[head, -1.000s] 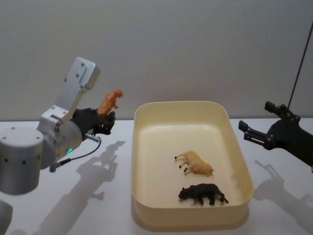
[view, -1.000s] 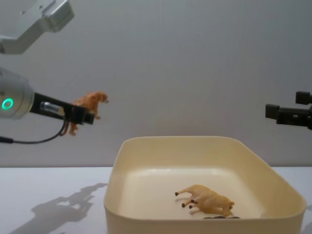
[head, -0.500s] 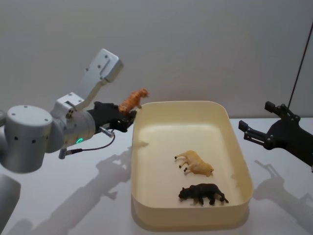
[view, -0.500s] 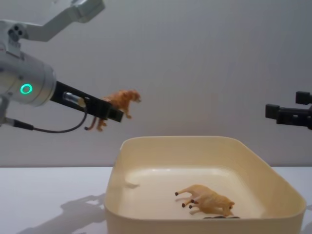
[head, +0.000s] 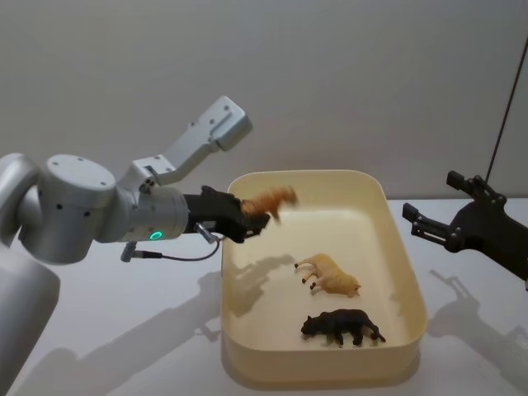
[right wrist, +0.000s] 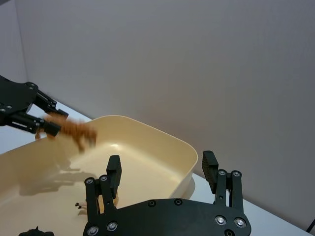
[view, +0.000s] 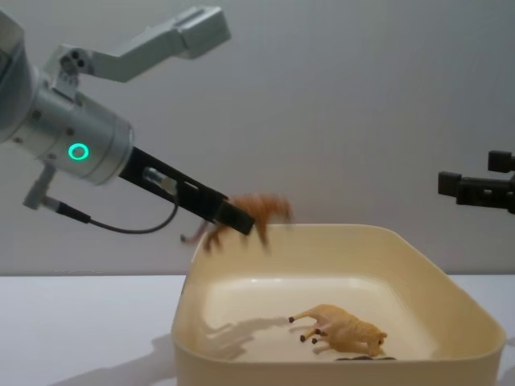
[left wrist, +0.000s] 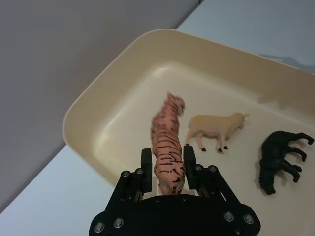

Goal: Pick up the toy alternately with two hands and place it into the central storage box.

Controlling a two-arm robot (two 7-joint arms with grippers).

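The left gripper [left wrist: 166, 169] pinches a striped orange tiger [left wrist: 167, 147] by its hindquarters, one finger on each flank, and holds it in the air over the box's [head: 239, 186] far-left corner, above the rim; the head and forelegs project forward past the fingertips [left wrist: 189, 156]. The toy appears to be a small moulded plastic figure: probably light, rigid and smooth-skinned, so that a modest squeeze across the broad body should hold it, whereas the thin legs and tail would offer poor purchase and might twist out of a pinch. Because the grip sits at one end, the free front half could pivot downward if pressure slackens. A short drop into the box would be unlikely to harm a toy of this kind. On the box floor a tan sheep [head: 330, 276] and a black bear [head: 345, 327] lie on their sides, near each other but apart. The right gripper [head: 429, 225] hovers idle with fingers spread, beside the box's right wall and above the bench [head: 124, 330].
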